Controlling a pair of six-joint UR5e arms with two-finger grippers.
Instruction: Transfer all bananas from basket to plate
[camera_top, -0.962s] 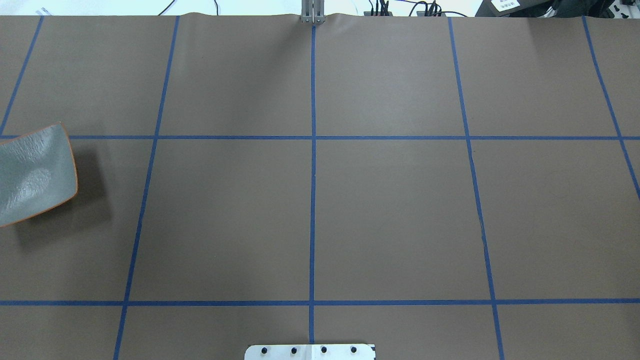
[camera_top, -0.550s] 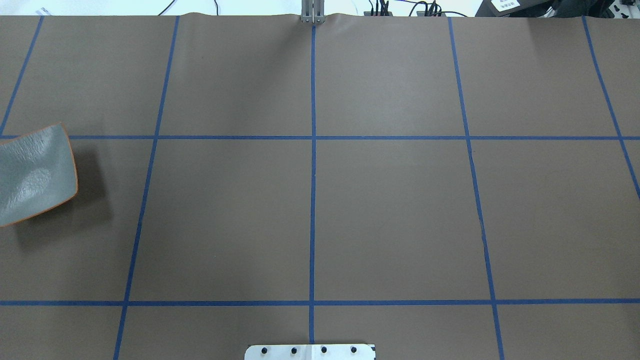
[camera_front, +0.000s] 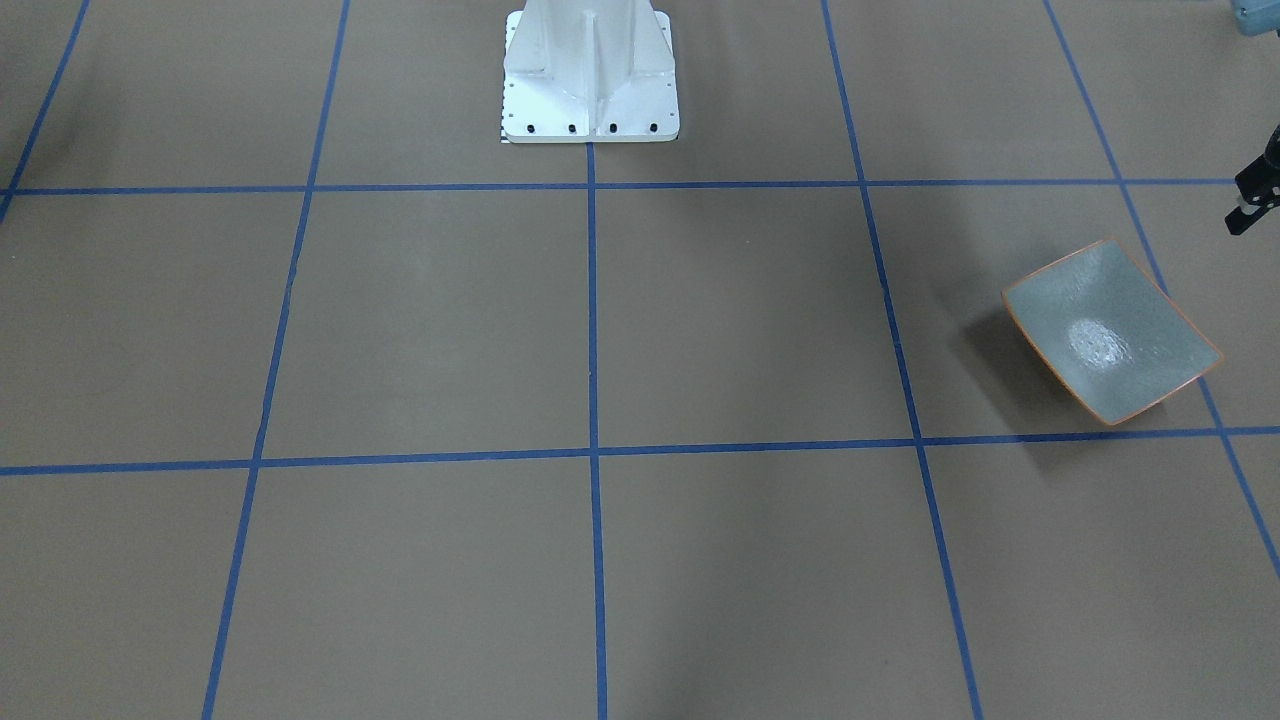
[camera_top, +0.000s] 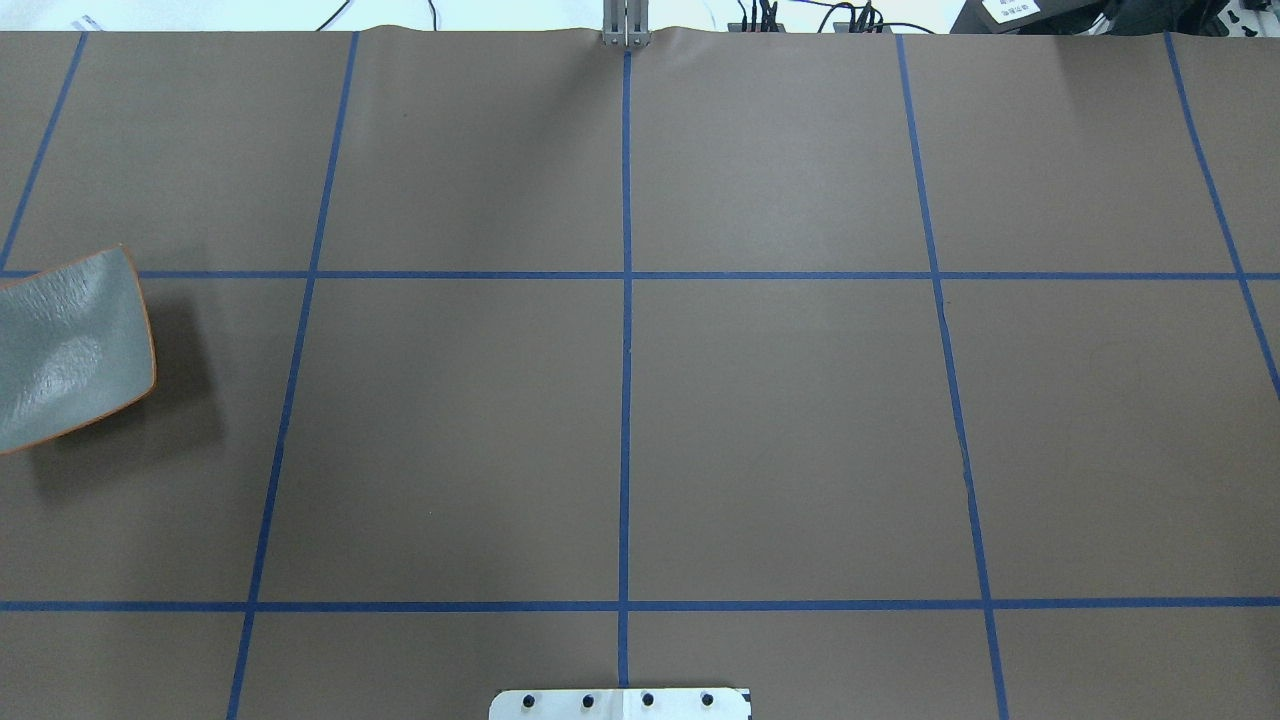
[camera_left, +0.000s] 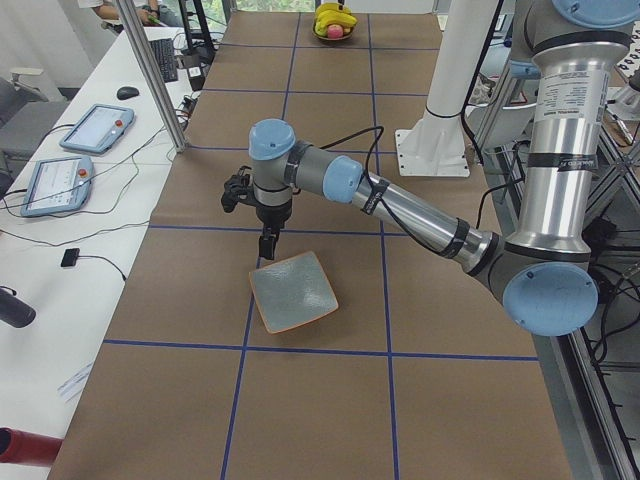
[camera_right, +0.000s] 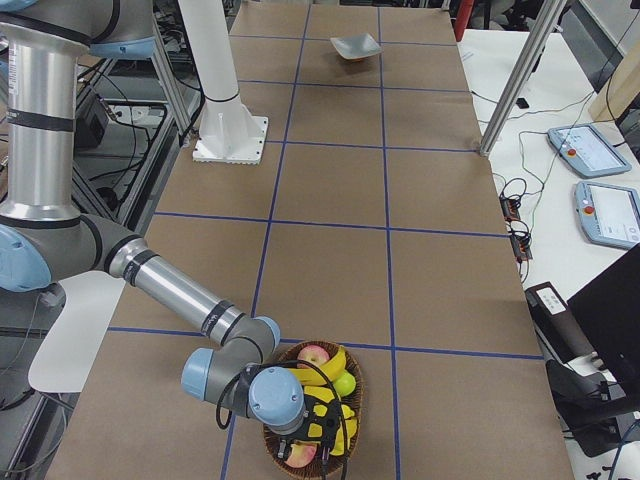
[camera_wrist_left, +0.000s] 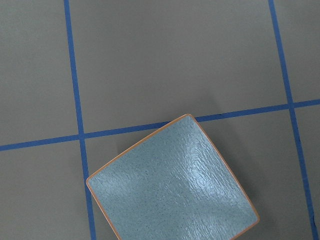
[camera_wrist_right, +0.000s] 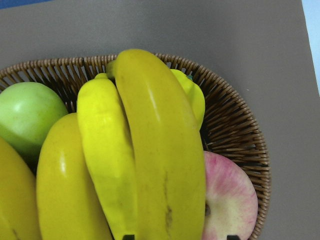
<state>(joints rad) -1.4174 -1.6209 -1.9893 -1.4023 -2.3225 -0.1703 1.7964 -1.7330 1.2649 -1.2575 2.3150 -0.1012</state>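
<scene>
Your right gripper (camera_wrist_right: 180, 235) is closing on one of the glossy yellow curved bananas (camera_wrist_right: 160, 150), packed tight in the brown wicker basket (camera_wrist_right: 235, 130), so a pinch may catch two or slip off the slick skin. The speckled grey-green square plate (camera_wrist_left: 172, 185) sits well apart, by the left gripper (camera_left: 268, 243), which is empty, though whether it is open or closed I cannot tell.

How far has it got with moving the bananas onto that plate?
Nothing is done yet: the plate is empty. In hand: the right gripper is closing on a banana in the basket. Left: every banana has to be carried over.
</scene>
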